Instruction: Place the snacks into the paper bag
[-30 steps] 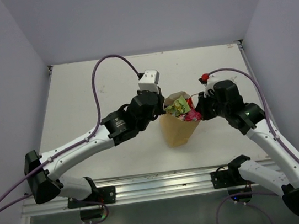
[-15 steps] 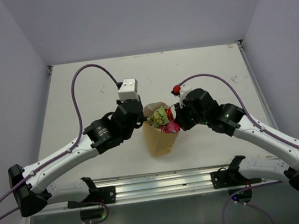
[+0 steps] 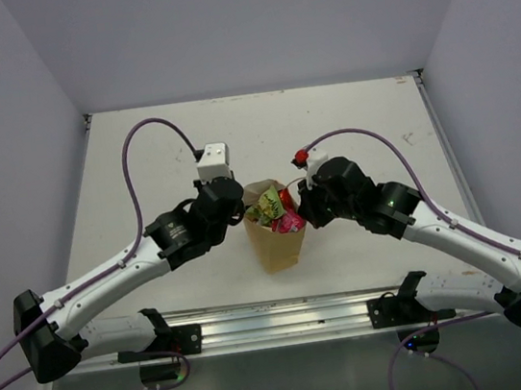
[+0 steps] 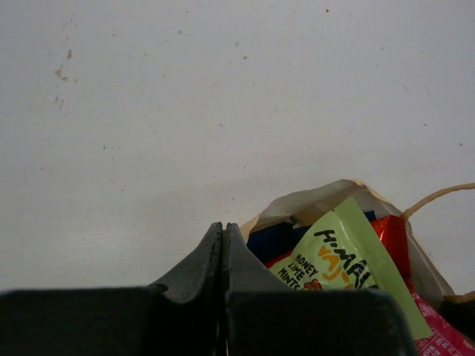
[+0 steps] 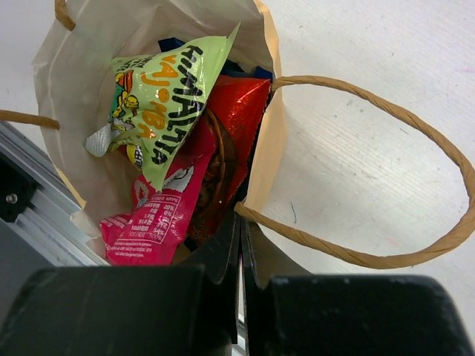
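Snacks (image 5: 169, 111) fill bag (image 5: 78, 70) — right gripper (image 5: 239, 231) pinches its rim, left gripper (image 4: 223, 239) shut tight beside it — likely steadying it upright.

Both arms are stretched in low from either side, wrists meeting near the middle and facing each other. The left gripper (image 4: 224, 231) has its fingers squeezed flat together. The right gripper (image 5: 239, 222) is pinched tight on the paper bag (image 5: 269, 152) rim.
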Controlling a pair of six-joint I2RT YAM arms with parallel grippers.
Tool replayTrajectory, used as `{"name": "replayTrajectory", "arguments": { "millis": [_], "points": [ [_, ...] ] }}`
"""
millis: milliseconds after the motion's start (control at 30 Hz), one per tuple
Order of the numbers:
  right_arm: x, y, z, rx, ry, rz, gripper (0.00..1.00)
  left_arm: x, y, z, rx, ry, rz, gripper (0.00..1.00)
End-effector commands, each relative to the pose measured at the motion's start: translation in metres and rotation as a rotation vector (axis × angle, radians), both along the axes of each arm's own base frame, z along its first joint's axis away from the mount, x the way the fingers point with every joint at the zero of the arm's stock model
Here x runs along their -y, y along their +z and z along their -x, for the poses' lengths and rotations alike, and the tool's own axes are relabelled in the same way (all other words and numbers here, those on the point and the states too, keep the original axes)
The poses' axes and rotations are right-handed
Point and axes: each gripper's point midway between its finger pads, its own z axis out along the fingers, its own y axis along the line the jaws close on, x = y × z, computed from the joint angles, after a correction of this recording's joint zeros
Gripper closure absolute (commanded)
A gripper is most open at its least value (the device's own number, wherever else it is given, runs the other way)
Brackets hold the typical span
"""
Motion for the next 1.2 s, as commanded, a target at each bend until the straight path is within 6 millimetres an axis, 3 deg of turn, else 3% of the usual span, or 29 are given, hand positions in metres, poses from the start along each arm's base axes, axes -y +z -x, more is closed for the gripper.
{"name": "replayTrajectory", "arguments": {
  "millis": [0, 100, 133, 200, 267, 333, 433, 500, 667, 767, 800, 833, 867, 933, 1000, 1067, 1167],
  "points": [
    [-0.013, 0.019, -0.007, 0.046, 0.008, -0.061, 0.99, -0.013, -0.007, -0.008, 0.003, 0.075, -0.013, 1.0],
    [-0.014, 0.019, -0.004, 0.047, 0.022, -0.067, 0.94, -0.018, -0.01, -0.005, -0.016, 0.099, -0.013, 1.0],
    [-0.015, 0.019, -0.003, 0.045, 0.032, -0.071, 0.92, -0.019, -0.01, -0.004, -0.018, 0.103, -0.009, 0.95],
    [-0.017, 0.02, -0.003, 0.046, 0.04, -0.077, 0.87, -0.022, -0.009, -0.001, -0.024, 0.112, 0.001, 0.77],
    [-0.018, 0.02, -0.001, 0.046, 0.048, -0.082, 0.78, -0.024, -0.006, 0.001, -0.023, 0.11, 0.012, 0.67],
    [-0.019, 0.02, -0.001, 0.045, 0.056, -0.084, 0.69, -0.025, -0.006, 0.001, -0.024, 0.11, 0.012, 0.51],
    [-0.021, 0.021, 0.0, 0.046, 0.07, -0.084, 0.67, -0.025, 0.0, 0.002, -0.014, 0.105, 0.026, 0.34],
    [-0.02, 0.03, 0.001, 0.068, 0.072, -0.102, 0.65, -0.021, 0.011, 0.001, 0.013, 0.086, 0.051, 0.29],
    [-0.011, 0.063, 0.0, 0.166, 0.046, -0.166, 0.63, -0.015, 0.077, -0.002, 0.177, 0.034, 0.165, 0.26],
    [0.003, 0.086, -0.001, 0.23, 0.0, -0.19, 0.66, -0.02, 0.129, 0.004, 0.305, 0.052, 0.215, 0.26],
    [0.013, 0.088, -0.005, 0.248, -0.044, -0.162, 0.74, -0.021, 0.141, 0.007, 0.336, 0.048, 0.229, 0.26],
    [0.021, 0.098, -0.005, 0.274, -0.074, -0.166, 0.77, -0.025, 0.155, 0.014, 0.377, 0.038, 0.229, 0.25],
    [0.032, 0.096, -0.007, 0.279, -0.108, -0.133, 0.78, -0.026, 0.167, 0.016, 0.411, 0.044, 0.268, 0.23],
    [0.056, 0.098, -0.015, 0.317, -0.218, -0.079, 0.76, -0.042, 0.174, 0.016, 0.429, 0.108, 0.258, 0.19],
    [0.078, 0.098, -0.015, 0.335, -0.296, -0.028, 0.73, -0.056, 0.167, 0.015, 0.41, 0.172, 0.205, 0.09],
    [0.109, 0.098, -0.019, 0.374, -0.422, 0.046, 0.62, -0.071, 0.156, 0.01, 0.391, 0.203, 0.175, 0.0],
    [0.144, 0.098, -0.019, 0.415, -0.551, 0.143, 0.22, -0.103, 0.144, 0.002, 0.392, 0.263, 0.154, 0.0]
  ]
}}
